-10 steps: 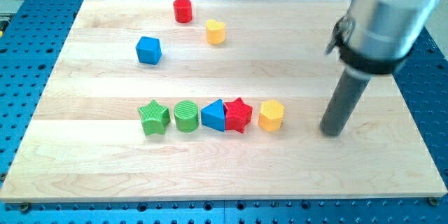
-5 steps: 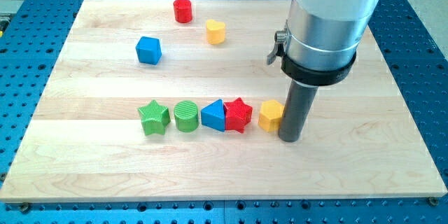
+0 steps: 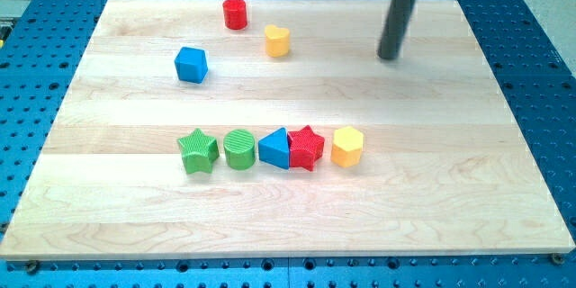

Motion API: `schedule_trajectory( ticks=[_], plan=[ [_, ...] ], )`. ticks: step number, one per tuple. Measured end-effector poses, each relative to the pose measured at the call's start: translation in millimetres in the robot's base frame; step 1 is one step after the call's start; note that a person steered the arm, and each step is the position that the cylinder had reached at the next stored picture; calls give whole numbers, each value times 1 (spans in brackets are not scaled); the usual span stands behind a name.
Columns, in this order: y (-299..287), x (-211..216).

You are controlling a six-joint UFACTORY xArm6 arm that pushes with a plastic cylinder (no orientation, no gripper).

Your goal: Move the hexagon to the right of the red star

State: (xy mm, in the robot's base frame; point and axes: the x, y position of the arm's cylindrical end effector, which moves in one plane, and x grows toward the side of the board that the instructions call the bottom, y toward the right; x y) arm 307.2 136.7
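The yellow hexagon [image 3: 346, 148] sits on the wooden board just right of the red star [image 3: 306, 148], almost touching it. They end a row with the blue triangle [image 3: 274, 149], the green cylinder [image 3: 239, 149] and the green star [image 3: 197, 151]. My tip [image 3: 389, 56] is far from the row, toward the view's top right, above and to the right of the hexagon, touching no block.
A red cylinder [image 3: 235, 13], a yellow heart-like block [image 3: 277, 40] and a blue cube [image 3: 191, 64] lie in the board's upper left part. The board [image 3: 468, 189] rests on a blue perforated table.
My tip moved left to the hexagon's right side, nudged it slightly left toward the red star, then pulled away to the view's top right.
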Motion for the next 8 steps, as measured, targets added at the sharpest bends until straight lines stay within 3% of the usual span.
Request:
schedule_trajectory(
  ticks=[1, 4, 6, 7, 8],
  plan=[
    [-57, -14],
    [-233, 5],
    [-334, 104],
    [-320, 109],
    [-294, 79]
  ],
)
